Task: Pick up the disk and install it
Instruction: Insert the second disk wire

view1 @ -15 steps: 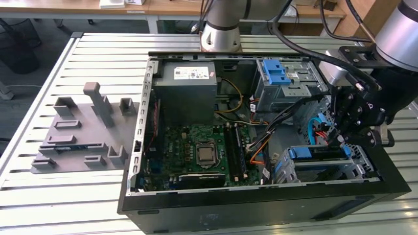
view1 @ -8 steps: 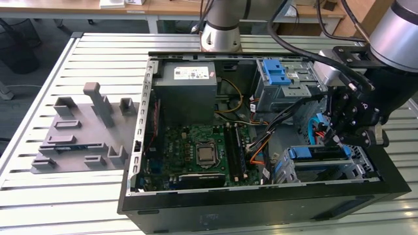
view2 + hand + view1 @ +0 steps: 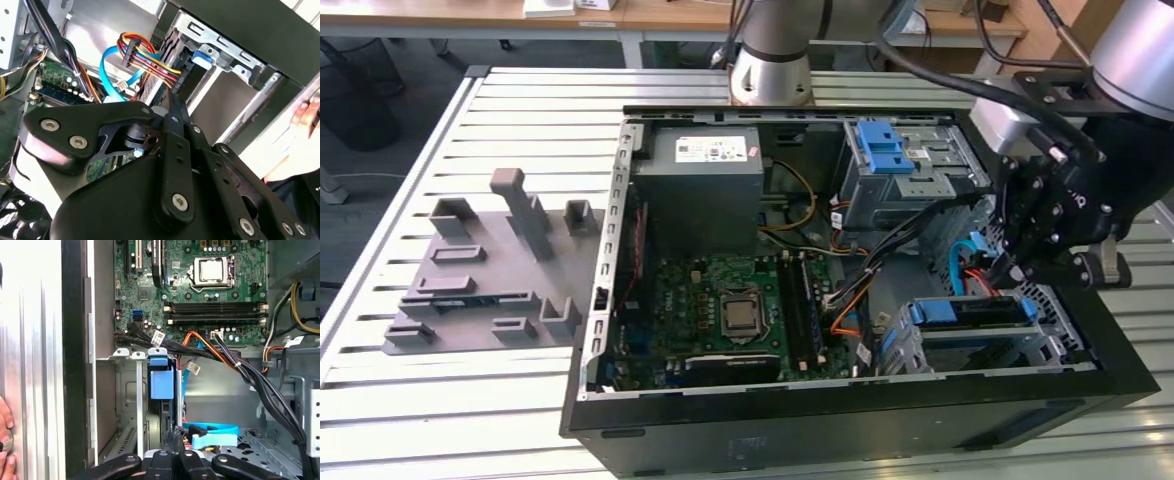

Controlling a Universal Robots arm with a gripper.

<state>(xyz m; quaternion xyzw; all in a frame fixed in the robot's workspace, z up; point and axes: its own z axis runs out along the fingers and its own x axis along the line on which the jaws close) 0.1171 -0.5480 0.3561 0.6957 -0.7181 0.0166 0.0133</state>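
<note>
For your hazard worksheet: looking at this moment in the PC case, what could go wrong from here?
1. The end effector sits close to the loose cables beside the drive bay; it could snag them.
2. A person's hand rests near the case's edge; arm motion might strike it.
3. The blue carrier stands in the bay; pushed askew, it could jam.

Table (image 3: 480, 130): pale metal top of long ribbed slats, shallow grooves between them, light glancing off ridges. Grey moulded fixture plate (image 3: 487, 275) with upright blocks lies on table, well apart from fingers, toward exterior view's left. Behind table: light wooden desks (image 3: 647, 15) on pale legs, small white boxes (image 3: 574, 6) on one desk top. Floor (image 3: 400, 75) dark grey; dark object (image 3: 354, 110) stands on floor at exterior view's far left. Even, bright indoor light, soft shadows.
</note>
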